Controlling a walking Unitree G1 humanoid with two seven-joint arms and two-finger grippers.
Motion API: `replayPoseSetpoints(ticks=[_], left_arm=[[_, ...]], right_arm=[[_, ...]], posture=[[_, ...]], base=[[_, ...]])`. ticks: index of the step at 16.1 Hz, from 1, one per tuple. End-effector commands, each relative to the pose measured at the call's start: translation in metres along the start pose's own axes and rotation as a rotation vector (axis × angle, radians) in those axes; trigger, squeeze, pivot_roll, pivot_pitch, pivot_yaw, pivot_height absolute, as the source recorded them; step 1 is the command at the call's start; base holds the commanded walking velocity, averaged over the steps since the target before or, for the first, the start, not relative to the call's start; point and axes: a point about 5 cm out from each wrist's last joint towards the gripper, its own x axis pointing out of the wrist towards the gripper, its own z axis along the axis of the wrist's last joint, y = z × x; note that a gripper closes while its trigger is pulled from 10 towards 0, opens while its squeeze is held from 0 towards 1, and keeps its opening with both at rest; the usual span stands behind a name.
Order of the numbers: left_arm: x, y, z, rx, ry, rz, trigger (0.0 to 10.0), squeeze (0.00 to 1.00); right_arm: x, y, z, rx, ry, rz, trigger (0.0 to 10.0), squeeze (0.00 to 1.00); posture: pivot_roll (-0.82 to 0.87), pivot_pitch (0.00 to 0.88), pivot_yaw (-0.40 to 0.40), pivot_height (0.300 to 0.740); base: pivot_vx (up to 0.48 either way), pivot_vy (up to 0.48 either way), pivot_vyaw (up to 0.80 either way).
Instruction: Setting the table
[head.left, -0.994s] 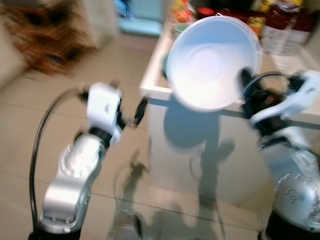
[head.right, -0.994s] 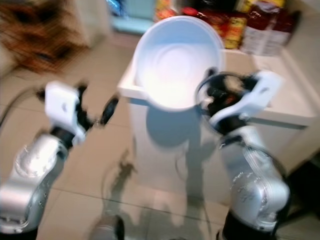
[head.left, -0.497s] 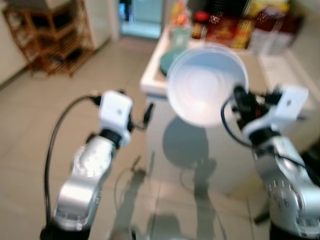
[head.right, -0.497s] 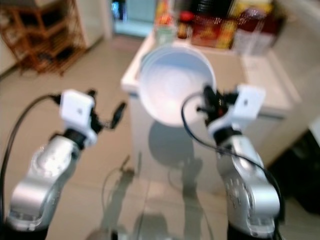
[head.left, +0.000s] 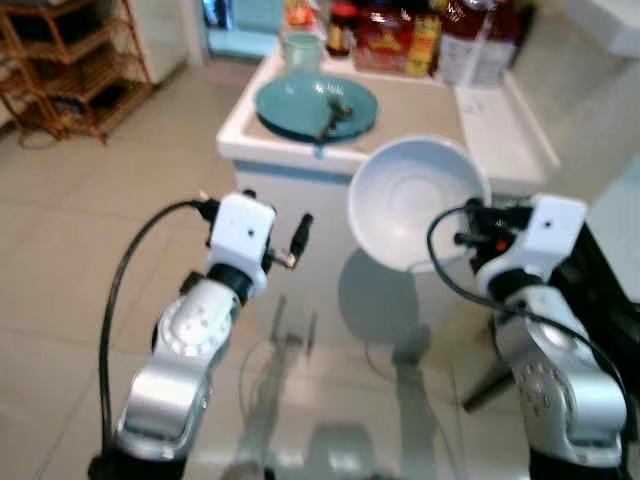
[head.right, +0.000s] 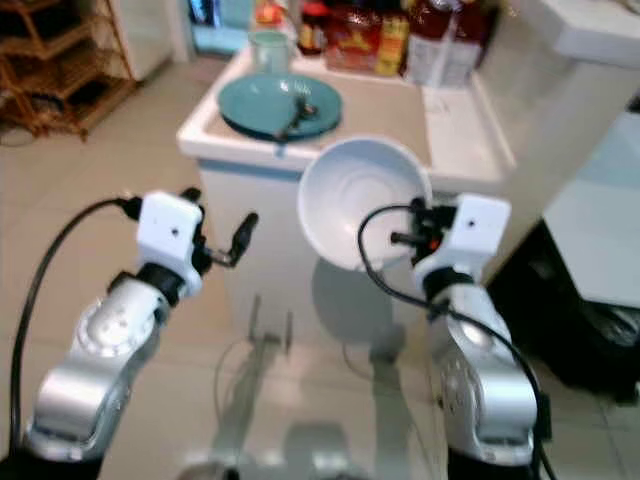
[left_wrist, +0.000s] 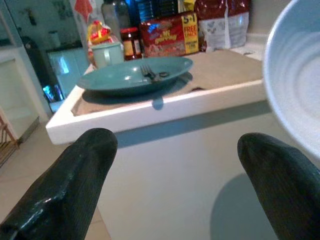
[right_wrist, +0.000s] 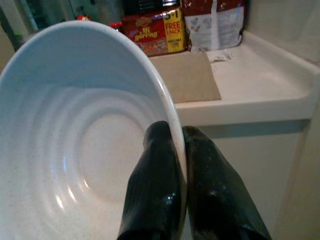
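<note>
Here the right gripper (right_wrist: 177, 165) was clamped on the rim of one white bowl (right_wrist: 75, 145), one finger inside the rim and one outside. The bowl was held tilted in the air, its hollow facing the robot, in front of the white table (head.left: 500, 140) and not touching it.

Beyond this gripper, at the far side of the table, stood a red packet (right_wrist: 152, 32) with the words "Mi goreng" and "FREE"; in the left wrist view the same packet showed "5+1 FREE". Beside it stood one dark red bag (right_wrist: 212, 22) with a white label, too small to read.

The left gripper (left_wrist: 175, 165) hung with its two fingers wide apart, holding nothing, before the table's side. Beyond it lay one teal plate (left_wrist: 135, 75) with one fork (left_wrist: 148, 73) on it, and behind the plate one pale mug (left_wrist: 107, 52) and one jar (left_wrist: 131, 42) with a red lid.
</note>
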Motion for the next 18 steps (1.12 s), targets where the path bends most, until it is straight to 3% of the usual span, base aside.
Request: replayPoseSetpoints(ticks=[1, 4, 5, 6, 7, 8, 9, 10, 18], left_arm=[[0.002, 0.002, 0.000, -0.002, -0.001, 0.010, 10.0, 0.00], [0.006, -0.005, 0.001, -0.011, -0.011, -0.006, 10.0, 0.00], [0.006, -0.007, 0.002, 0.000, -0.013, -0.014, 10.0, 0.00], [0.005, -0.006, 0.004, 0.003, -0.019, -0.011, 10.0, 0.00], [0.005, -0.004, 0.005, 0.002, -0.023, -0.005, 10.0, 0.00], [0.005, 0.002, 0.003, 0.007, -0.016, 0.018, 10.0, 0.00], [0.006, 0.003, 0.002, 0.010, -0.015, 0.026, 10.0, 0.00], [0.008, 0.004, 0.005, 0.008, -0.026, 0.036, 10.0, 0.00], [0.010, 0.004, 0.005, 0.020, -0.027, 0.031, 10.0, 0.00]], right_arm=[[-0.001, 0.005, 0.009, -0.015, -0.053, 0.013, 10.0, 0.00], [0.001, 0.004, 0.013, -0.032, -0.071, 0.018, 10.0, 0.00], [0.001, 0.003, 0.012, -0.015, -0.074, 0.027, 8.0, 0.00], [0.001, 0.004, 0.012, 0.001, -0.075, 0.038, 1.0, 0.00], [0.001, 0.005, 0.011, 0.004, -0.075, 0.043, 0.0, 0.00], [0.003, 0.008, 0.009, -0.003, -0.069, 0.045, 0.4, 0.00], [0.004, 0.009, 0.010, -0.009, -0.067, 0.045, 7.2, 0.00], [0.007, 0.011, 0.011, -0.024, -0.063, 0.058, 10.0, 0.00], [0.008, -0.011, 0.013, -0.016, -0.062, -0.029, 10.0, 0.00]], posture=[[0.03, 0.080, -0.049, 0.740], [0.03, 0.089, -0.046, 0.740], [0.04, 0.086, -0.050, 0.740], [0.05, 0.083, -0.053, 0.740], [0.05, 0.084, -0.060, 0.740], [0.04, 0.083, -0.062, 0.740], [0.04, 0.080, -0.066, 0.740], [0.04, 0.084, -0.068, 0.740], [0.04, 0.084, -0.057, 0.740]], base=[[0.000, -0.356, 0.00], [0.000, -0.349, 0.00], [0.000, -0.341, 0.00], [0.000, -0.337, 0.00], [0.000, -0.334, 0.00], [0.000, -0.326, 0.00], [0.000, -0.330, 0.00], [0.000, -0.330, 0.00], [0.000, -0.328, 0.00]])
